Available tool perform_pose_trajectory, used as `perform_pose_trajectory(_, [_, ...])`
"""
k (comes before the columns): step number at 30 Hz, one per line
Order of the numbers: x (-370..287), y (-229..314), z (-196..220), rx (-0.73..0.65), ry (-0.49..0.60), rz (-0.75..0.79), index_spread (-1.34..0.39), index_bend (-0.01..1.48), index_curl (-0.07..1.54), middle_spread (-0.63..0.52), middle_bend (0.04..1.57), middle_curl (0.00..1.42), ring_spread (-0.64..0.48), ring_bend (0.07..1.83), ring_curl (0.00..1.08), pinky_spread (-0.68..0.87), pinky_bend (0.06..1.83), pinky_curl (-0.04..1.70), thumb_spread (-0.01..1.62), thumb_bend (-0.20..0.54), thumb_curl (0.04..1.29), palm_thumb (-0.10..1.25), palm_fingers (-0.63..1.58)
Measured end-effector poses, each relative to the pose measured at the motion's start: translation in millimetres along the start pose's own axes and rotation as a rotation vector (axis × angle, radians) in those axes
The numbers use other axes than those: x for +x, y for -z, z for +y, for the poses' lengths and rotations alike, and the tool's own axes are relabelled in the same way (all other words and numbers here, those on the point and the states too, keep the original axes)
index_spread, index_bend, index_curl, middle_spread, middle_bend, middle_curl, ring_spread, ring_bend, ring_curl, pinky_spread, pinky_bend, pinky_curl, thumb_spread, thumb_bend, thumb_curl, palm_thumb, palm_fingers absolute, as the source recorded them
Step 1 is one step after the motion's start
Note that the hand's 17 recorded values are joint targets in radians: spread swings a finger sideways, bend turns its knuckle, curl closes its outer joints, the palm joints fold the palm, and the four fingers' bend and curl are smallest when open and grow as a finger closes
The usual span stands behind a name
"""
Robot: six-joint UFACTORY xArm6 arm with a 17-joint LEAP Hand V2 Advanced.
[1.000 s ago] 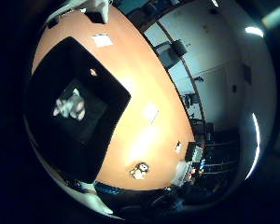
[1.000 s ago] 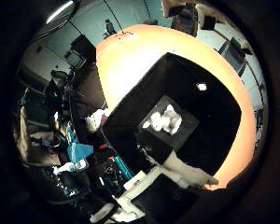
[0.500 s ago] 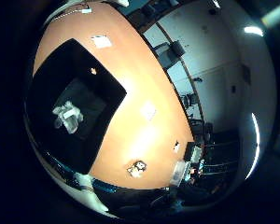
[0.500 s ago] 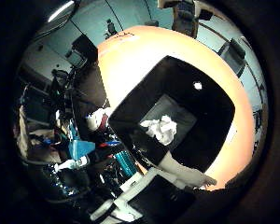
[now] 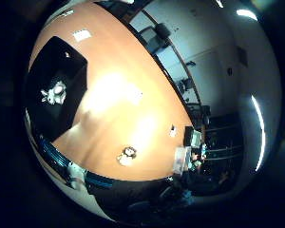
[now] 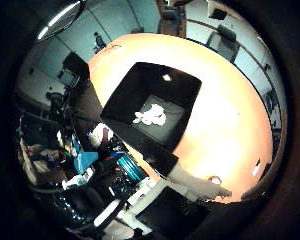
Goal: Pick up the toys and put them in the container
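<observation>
Bench (image 5: pixel 133 95): orange-brown top, plain, with pale glare patches across the middle. Container (image 6: pixel 125 107): black walls, dark inside, one small bright speck on an inner wall. Toy in container (image 6: pixel 151 116): white, with light grey shading. Second toy (image 5: pixel 127 155), on the bare bench: whitish body with a dark patch on top. Paper sheet (image 5: pixel 81 35) at the far end of the bench: white. Robot hand (image 6: pixel 197 184): one pale grey-white finger seen over the bench edge, black parts beneath it. Room walls beyond the bench: blue-grey, with white ceiling light strips.
</observation>
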State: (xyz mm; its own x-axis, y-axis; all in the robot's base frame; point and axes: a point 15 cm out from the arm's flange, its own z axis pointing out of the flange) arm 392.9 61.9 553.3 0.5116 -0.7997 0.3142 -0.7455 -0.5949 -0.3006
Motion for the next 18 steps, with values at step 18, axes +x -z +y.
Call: perform_pose_trajectory(18, [184.4,-84.9,218.7,-0.323,-0.256,0.072,-0.4,0.16,0.29,-0.07,0.27,0.35,0.09,0.44,0.2,0.44,0.43,0.29,0.97,-0.027,0.28,0.36,0.2])
